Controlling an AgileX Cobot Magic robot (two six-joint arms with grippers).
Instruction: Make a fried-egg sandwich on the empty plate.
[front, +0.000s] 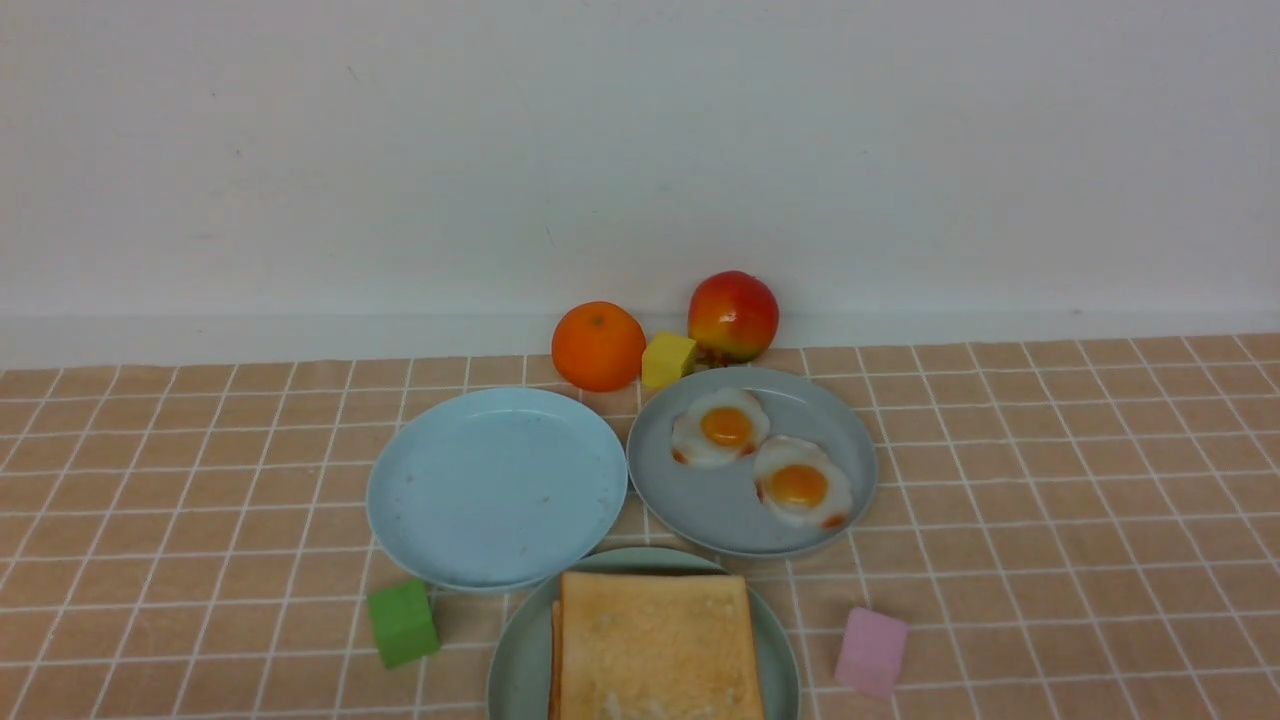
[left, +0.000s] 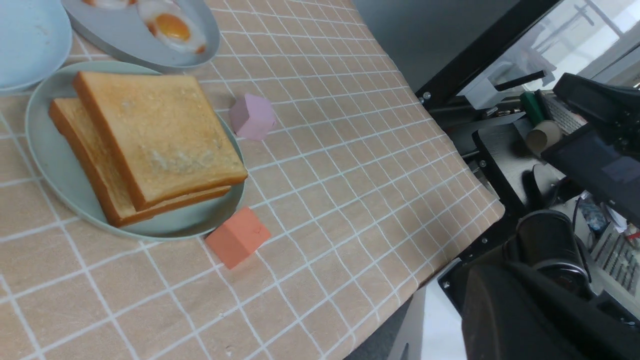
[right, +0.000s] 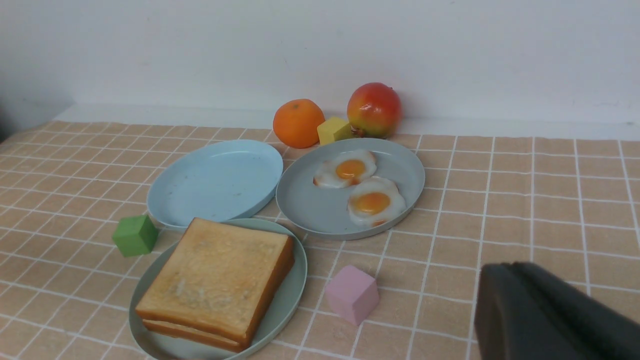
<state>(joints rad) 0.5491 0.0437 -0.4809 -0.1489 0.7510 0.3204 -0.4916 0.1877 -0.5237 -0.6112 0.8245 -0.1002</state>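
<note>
Two toast slices (front: 655, 645) lie stacked on the mint-green plate (front: 515, 650), nearest the camera.
Just behind it to the right, the grey-blue plate (front: 720, 520) holds the rear fried egg (front: 725, 425) touching the front fried egg (front: 800, 485). The sky-blue plate (front: 490, 490) sits beside it on the left. A green cube (front: 402, 622) and a pink cube (front: 872, 650) flank the toast. The left gripper (left: 530, 315) and the right gripper (right: 525, 300) are both clenched (dark shapes in their wrist views, apart from the plates).
</note>
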